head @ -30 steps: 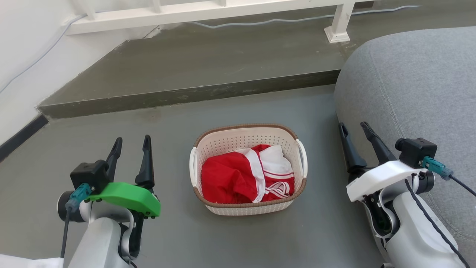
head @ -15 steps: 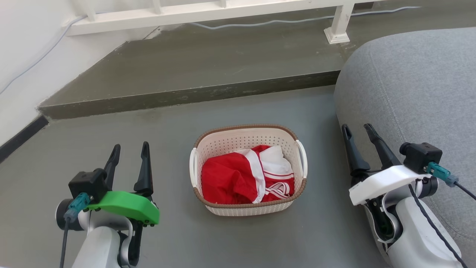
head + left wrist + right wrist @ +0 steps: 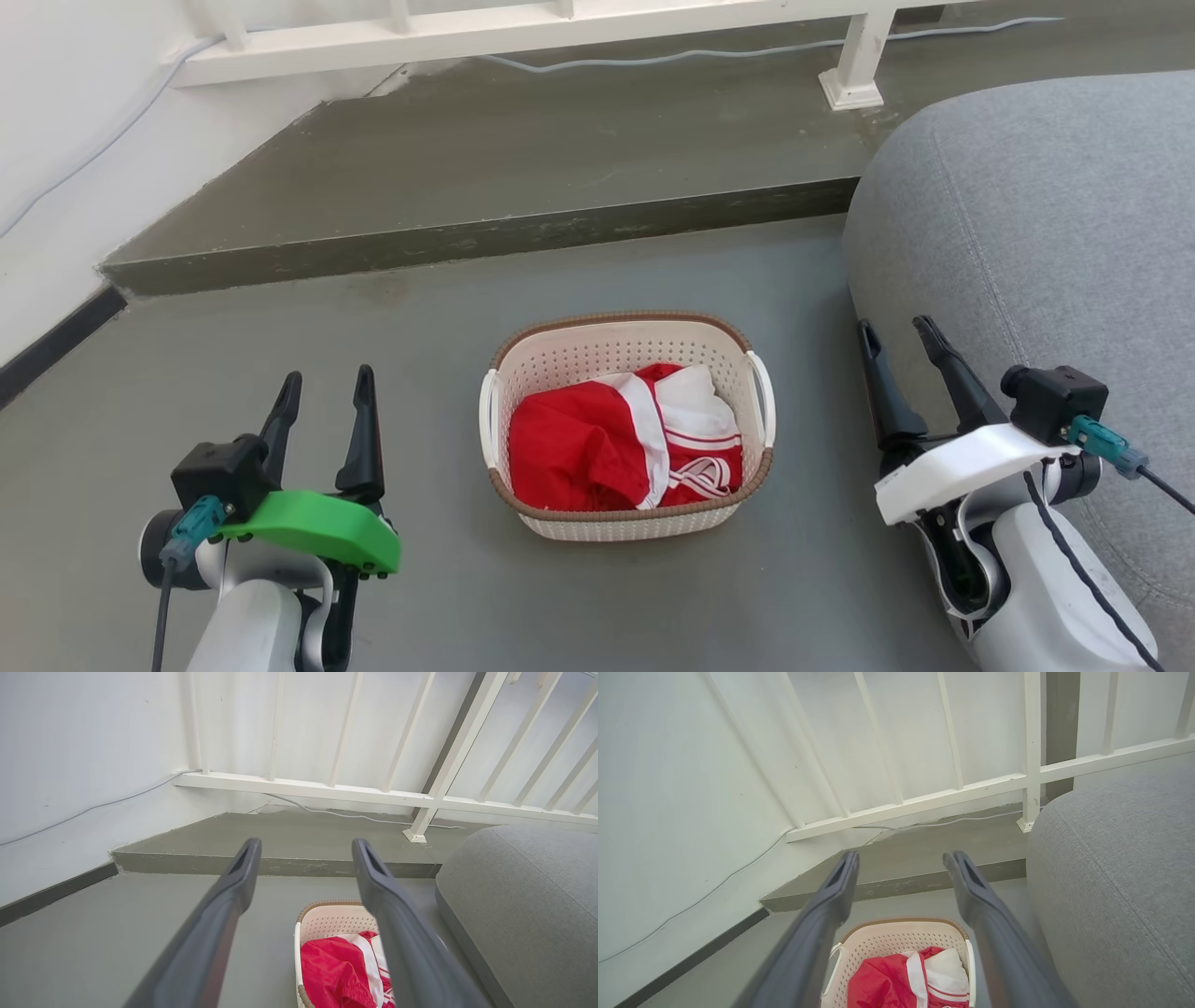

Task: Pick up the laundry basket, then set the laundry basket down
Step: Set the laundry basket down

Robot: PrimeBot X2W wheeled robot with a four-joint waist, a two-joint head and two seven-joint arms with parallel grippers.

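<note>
The laundry basket [image 3: 597, 350] sits on the grey floor between my arms, cream-white and perforated with a brown rim, white handles on its left and right sides, and red-and-white clothing [image 3: 624, 439] inside. My left gripper [image 3: 325, 392] stands open to the basket's left, well apart from it. On the other side, my right gripper [image 3: 898, 332] is open too, beside the grey sofa. The left wrist view has the basket [image 3: 327, 917] low between the open fingers [image 3: 243, 872]. In the right wrist view the basket [image 3: 896, 938] lies below the spread fingers [image 3: 966, 882].
A grey sofa cushion [image 3: 1046, 233] fills the right side, close to my right arm. A raised concrete step [image 3: 467, 238] runs behind the basket, with a white railing [image 3: 523, 28] and a cable [image 3: 653, 56] beyond. A white wall [image 3: 56, 140] with dark skirting stands at left.
Both grippers have drawn back toward the bottom of the head view, staying open. The basket has not moved.
</note>
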